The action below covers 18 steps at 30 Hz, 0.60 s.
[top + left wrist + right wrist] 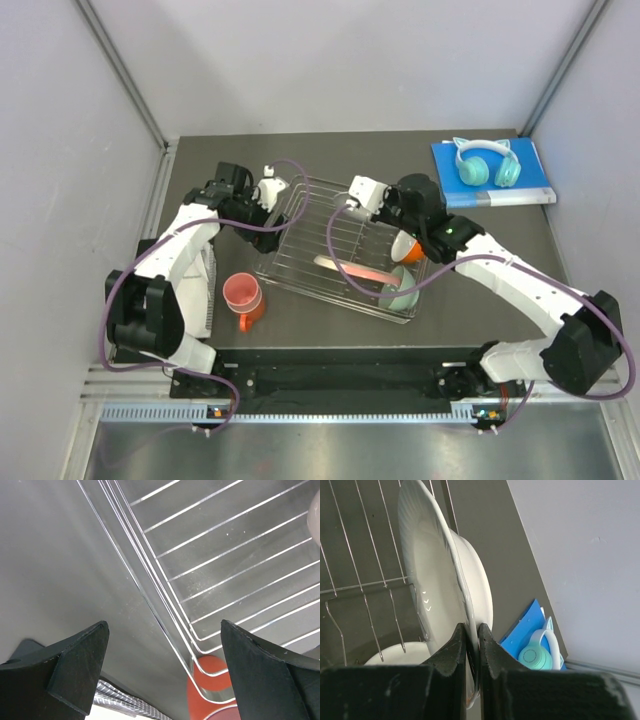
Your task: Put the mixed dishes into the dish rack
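When viewed from above, the dish rack (318, 215) is flanked by both arms. At the left wrist, the left gripper (164, 627) is spread empty, the rack's corner between its fingers. At the right wrist, the right gripper (471, 630) is clamped on the rim of the white plate (427, 580) (likely stiff, slick, breakable), held upright beyond the fingertips beside the rack wires.

My left arm (185, 245) and right arm (520, 285) wear white shells, black joints, looping purple cables (101, 330); fingers (75, 665) matte black.
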Motion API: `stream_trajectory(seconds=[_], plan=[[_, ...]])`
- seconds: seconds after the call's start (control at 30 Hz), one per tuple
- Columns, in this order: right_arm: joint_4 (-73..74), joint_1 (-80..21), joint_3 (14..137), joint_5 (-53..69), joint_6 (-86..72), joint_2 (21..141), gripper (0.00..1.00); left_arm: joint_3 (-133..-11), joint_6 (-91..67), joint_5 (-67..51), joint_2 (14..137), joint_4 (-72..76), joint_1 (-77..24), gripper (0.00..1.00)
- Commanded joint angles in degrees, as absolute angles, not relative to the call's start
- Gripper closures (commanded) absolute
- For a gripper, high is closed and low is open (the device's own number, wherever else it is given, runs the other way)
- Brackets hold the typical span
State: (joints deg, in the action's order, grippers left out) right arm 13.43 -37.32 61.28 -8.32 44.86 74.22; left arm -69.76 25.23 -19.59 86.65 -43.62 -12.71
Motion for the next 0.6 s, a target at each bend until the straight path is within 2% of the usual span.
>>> stream_trajectory(seconds=[0.0,0.17,0.2,0.33,0.57], plan=[[10.28,-36.91,62.66,-17.48,44.3,77.16,0.95,-69.17,25.67,-20.04,85.78,-41.75,-12.22,0.03],[10.99,-36.91,64.86,-20.56,42.89,80.59,0.88,-69.17,25.4,-20.3,85.61,-41.66,-12.22,0.03],[11.07,-36.91,65.04,-20.91,42.63,80.86,0.82,-69.08,25.49,-20.22,85.61,-41.57,-12.3,0.03],[12.04,-37.18,65.13,-21.71,42.63,82.17,0.82,-68.38,25.84,-19.86,85.87,-41.31,-12.13,0.03],[12.74,-40.42,64.6,-24.78,47.46,83.23,0.88,-68.03,25.58,-20.3,86.4,-40.87,-11.78,0.03]])
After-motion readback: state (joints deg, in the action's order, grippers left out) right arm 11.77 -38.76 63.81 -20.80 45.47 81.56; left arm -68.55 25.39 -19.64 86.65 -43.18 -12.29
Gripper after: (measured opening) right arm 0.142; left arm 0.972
